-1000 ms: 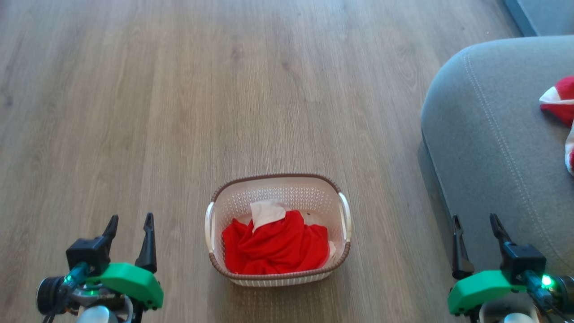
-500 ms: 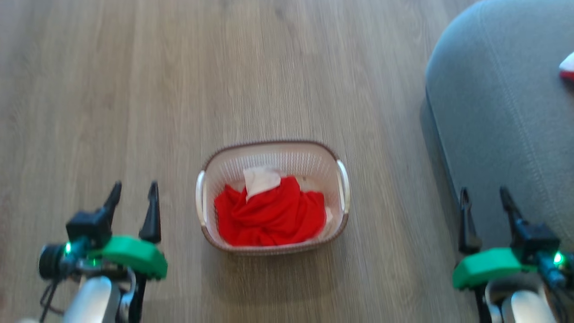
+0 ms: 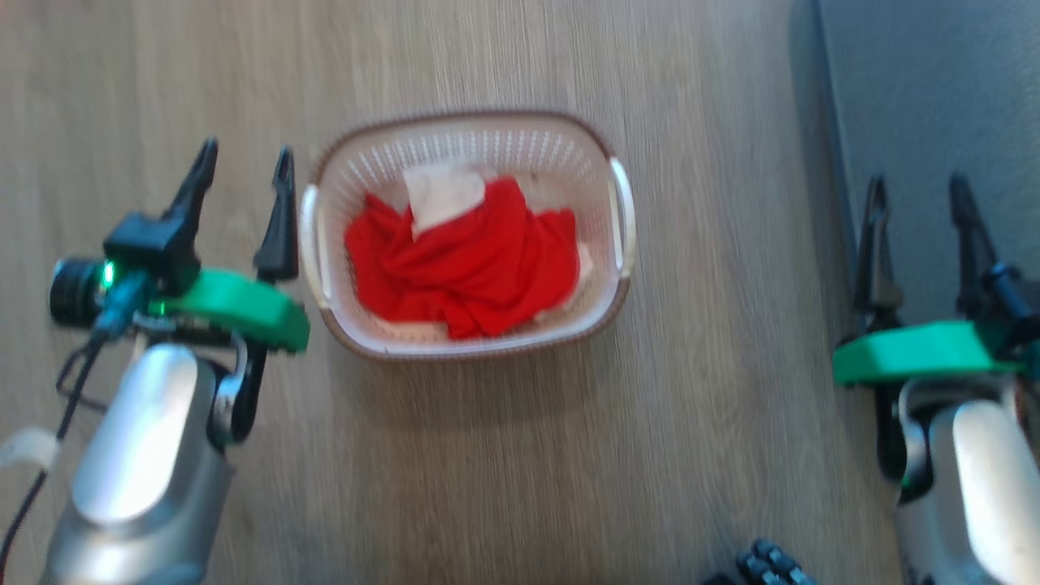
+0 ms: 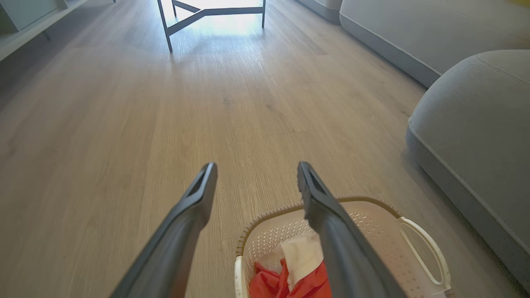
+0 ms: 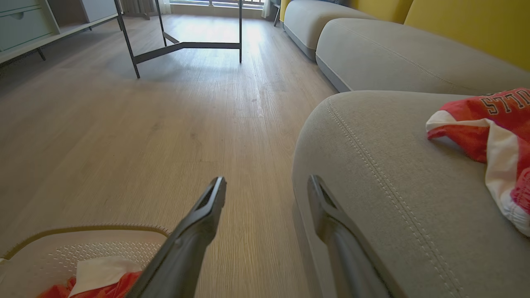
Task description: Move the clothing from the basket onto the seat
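Note:
A cream perforated basket [image 3: 601, 138] with a brown rim stands on the wood floor and holds crumpled red clothing [image 3: 467, 256] with a white patch. My left gripper [image 3: 244, 158] is open and empty just left of the basket's left handle. My right gripper [image 3: 914, 191] is open and empty over the edge of the grey seat [image 3: 918, 89]. The left wrist view shows the basket [image 4: 372, 231] and red clothing [image 4: 285, 283] below its open fingers. A second red and white garment [image 5: 492, 136] lies on the seat [image 5: 393, 174] in the right wrist view.
A black metal table frame [image 5: 186, 43] stands farther out on the floor. More grey sofa sections [image 5: 389, 54] run along a yellow wall. A low cabinet [image 5: 25, 31] lines the left side. Dark wheel parts [image 3: 764, 565] show at the bottom edge.
The head camera has tilted down, so the basket sits higher in the picture and more of both forearms shows. Both grippers stay open.

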Tool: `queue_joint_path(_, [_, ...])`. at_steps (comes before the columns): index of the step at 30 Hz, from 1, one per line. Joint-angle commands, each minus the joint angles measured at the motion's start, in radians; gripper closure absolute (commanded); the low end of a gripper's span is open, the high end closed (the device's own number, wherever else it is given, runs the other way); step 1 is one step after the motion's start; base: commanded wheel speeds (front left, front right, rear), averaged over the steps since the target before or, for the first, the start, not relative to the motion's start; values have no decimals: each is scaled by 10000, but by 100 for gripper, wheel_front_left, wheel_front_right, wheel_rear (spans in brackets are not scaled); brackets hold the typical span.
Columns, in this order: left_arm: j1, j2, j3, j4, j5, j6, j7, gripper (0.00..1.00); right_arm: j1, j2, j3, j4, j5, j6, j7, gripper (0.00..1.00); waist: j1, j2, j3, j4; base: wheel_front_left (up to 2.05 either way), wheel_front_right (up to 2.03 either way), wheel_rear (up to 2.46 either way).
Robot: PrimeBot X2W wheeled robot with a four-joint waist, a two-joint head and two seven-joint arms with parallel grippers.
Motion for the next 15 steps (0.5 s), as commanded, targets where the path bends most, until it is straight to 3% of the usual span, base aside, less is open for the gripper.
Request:
queue_joint_path(1, [-373, 241, 246, -232, 117, -54, 49, 0, -166, -74, 196, -375, 64, 69, -131, 0, -4, 0, 937, -225, 0, 0, 0])
queue_joint_path(9, [-2561, -160, -879, 11, 794, -448, 1350, 0, -1135, -74, 218, -582, 285, 69, -131, 0, -4, 0, 2466, -604, 0, 0, 0])
queue_joint_path(15, [-3951, -633, -1540, 1331, 1165, -467, 3006, 0, -1373, -74, 481, -475, 643, 69, -131, 0, -4, 0, 3172, -1143, 0, 0, 0])
